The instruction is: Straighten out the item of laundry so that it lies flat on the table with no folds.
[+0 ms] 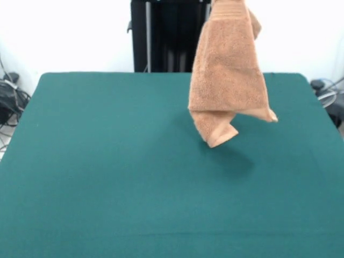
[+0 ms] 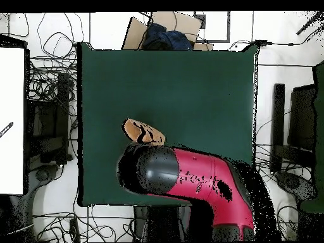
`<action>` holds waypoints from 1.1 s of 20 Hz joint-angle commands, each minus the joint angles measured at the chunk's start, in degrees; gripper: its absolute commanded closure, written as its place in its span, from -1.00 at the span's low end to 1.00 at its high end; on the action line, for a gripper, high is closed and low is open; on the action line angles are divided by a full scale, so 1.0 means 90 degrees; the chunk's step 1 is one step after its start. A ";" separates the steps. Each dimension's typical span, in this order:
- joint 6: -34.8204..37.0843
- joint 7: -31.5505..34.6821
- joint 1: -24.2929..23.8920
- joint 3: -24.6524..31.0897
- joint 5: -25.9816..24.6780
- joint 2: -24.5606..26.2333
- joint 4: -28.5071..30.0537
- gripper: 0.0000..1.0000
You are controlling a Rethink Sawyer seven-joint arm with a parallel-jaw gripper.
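Towel [image 1: 228, 75]: it hangs in the air from its top, which runs off the upper edge of the front view, so it is off the table [image 1: 107, 177] entirely. Its lowest corner dangles free above the green top, with a shadow on the cloth below it.

Place: over the half of the table nearer my pedestal. From overhead only a small orange bit [image 2: 142, 131] shows past my arm [image 2: 190, 180], toward the middle of the table and well clear of every edge.

Shape: bunched and draped, narrow at the top and widening downward, with 1 corner folded under at the bottom and another sticking out to the side. Far from flat.

Handling: I judge it light, soft and limp. It will sag from whatever point it is held by and will not keep any shape on its own. The terry looks rough enough not to slip readily. A pinch near a corner or along an edge should let the rest fall open; a pinch in the middle would only bunch it.

Jaws: hidden in both views, above the front view and under my arm from overhead. I cannot tell how far apart they are. That the towel hangs suggests they have its top, but this is not visible.
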 commanded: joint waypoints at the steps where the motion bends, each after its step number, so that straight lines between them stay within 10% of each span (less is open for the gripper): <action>1: -0.0235 -0.0268 0.0081 0.0436 -0.0239 -0.0036 0.0112 1.00; 22: -0.0814 -0.0530 -0.0349 0.0887 -0.0084 0.0573 0.0210 1.00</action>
